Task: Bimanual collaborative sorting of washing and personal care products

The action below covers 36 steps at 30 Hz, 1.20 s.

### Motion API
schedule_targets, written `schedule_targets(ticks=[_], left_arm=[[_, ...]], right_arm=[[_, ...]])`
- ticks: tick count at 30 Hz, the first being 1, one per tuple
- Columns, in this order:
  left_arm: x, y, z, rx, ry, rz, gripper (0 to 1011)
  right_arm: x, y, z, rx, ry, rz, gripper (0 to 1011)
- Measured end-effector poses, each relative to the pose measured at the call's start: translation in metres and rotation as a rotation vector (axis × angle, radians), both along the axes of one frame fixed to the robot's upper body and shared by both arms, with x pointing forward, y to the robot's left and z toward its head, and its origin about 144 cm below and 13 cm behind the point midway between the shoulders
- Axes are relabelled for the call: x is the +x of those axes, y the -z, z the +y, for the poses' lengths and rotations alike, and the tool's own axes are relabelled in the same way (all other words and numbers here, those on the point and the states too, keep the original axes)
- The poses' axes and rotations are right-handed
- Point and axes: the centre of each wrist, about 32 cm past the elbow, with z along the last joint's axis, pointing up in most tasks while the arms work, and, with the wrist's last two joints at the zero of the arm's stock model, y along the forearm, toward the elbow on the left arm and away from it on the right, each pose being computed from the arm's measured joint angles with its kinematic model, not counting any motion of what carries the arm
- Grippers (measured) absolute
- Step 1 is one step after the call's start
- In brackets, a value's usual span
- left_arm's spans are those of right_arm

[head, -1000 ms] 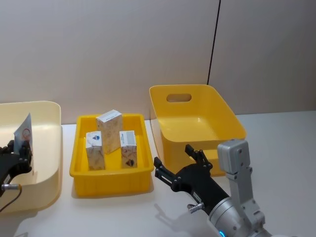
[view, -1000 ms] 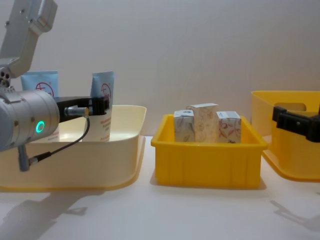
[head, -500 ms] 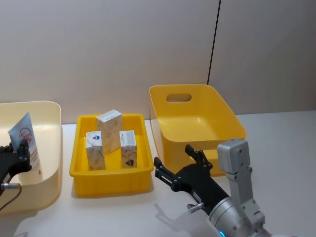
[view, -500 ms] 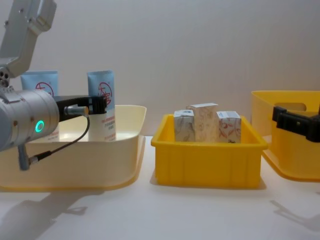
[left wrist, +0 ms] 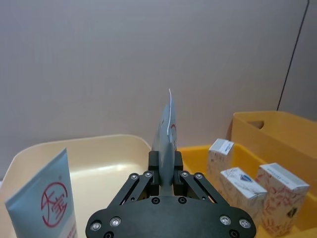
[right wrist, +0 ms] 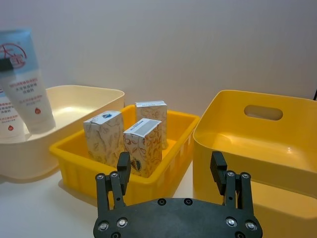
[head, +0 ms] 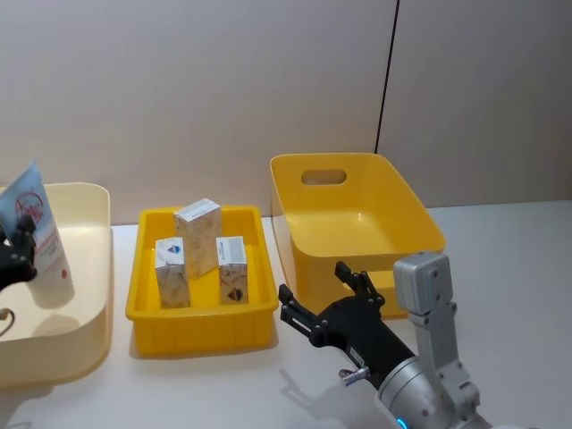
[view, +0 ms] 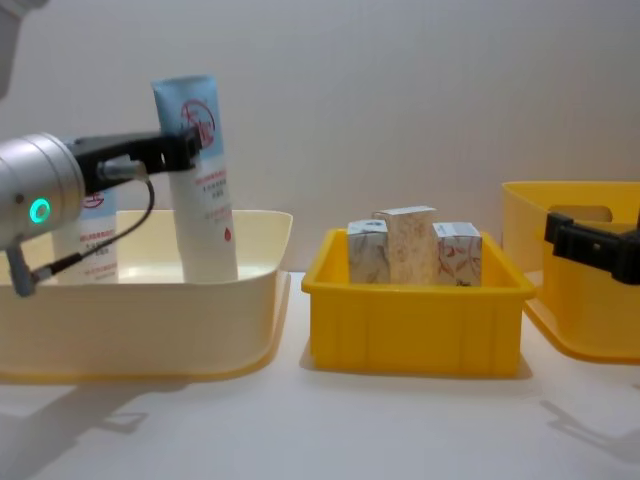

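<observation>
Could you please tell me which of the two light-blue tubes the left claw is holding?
The tilted tube, whose top rises well above the cream bin; the left claw is clamped across its upper part. The other tube stands free behind that arm.

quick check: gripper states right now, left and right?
Left gripper: closed on a blue tube, at the cream bin.
Right gripper: open, holding nothing, near the deep yellow bin.

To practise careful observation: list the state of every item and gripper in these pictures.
left gripper, shut on held tube
held tube, in the air above cream bin, cap down
second tube, standing in cream bin
cartons, three, upright in yellow tray
deep yellow bin, empty
right gripper, open, holding nothing
</observation>
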Motion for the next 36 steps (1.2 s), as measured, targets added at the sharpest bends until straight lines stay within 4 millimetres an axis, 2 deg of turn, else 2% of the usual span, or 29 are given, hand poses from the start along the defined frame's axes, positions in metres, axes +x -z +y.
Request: schedule_targets(ticks=[17,27,36], left_arm=[[0.002,-0.017,0.039,-0.074,0.21,-0.15,147],[0.0,-0.021,0.052,-0.095,0.359,-0.145,147],[-0.001,-0.021,0.053,-0.089,0.466,-0.11,147]], right_arm=[[0.0,0.0,0.0,0.0,0.0,0.0,1001],[0.0,0.0,0.0,0.0,0.0,0.0,1001],[0.0,0.0,0.0,0.0,0.0,0.0,1001]])
